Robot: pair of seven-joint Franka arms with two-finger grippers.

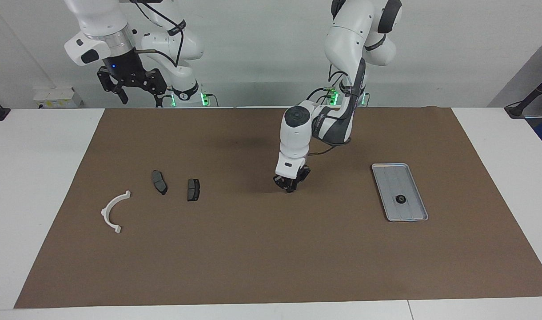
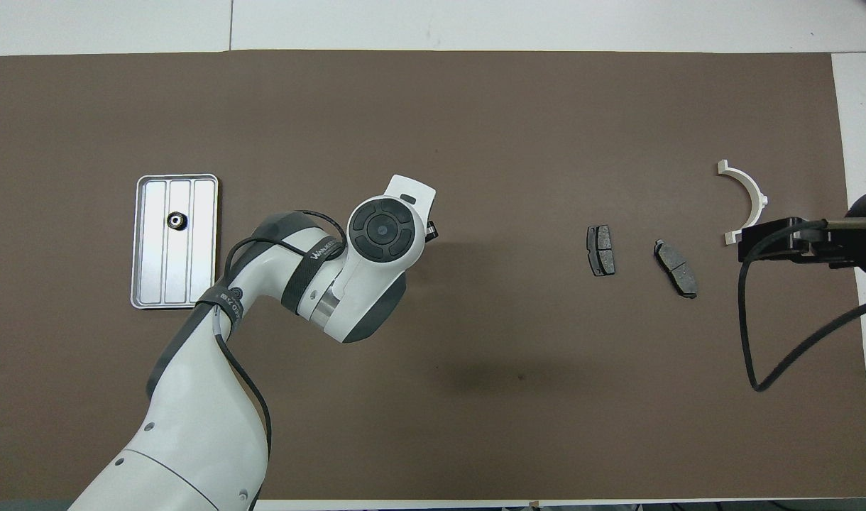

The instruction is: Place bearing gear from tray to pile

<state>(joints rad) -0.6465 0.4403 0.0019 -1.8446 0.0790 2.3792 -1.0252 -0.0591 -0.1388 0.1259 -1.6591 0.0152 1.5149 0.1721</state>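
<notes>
A small dark bearing gear lies in the silver ridged tray toward the left arm's end of the table. The pile is a white arc and two dark pads toward the right arm's end. My left gripper points down just over the brown mat's middle, between tray and pile. It is shut on a small dark part. In the overhead view its wrist hides most of it. My right gripper waits open, raised by its base.
A brown mat covers most of the white table. A black cable loops from the right arm over the mat near the arc. The left arm's elbow and forearm hang over the mat beside the tray.
</notes>
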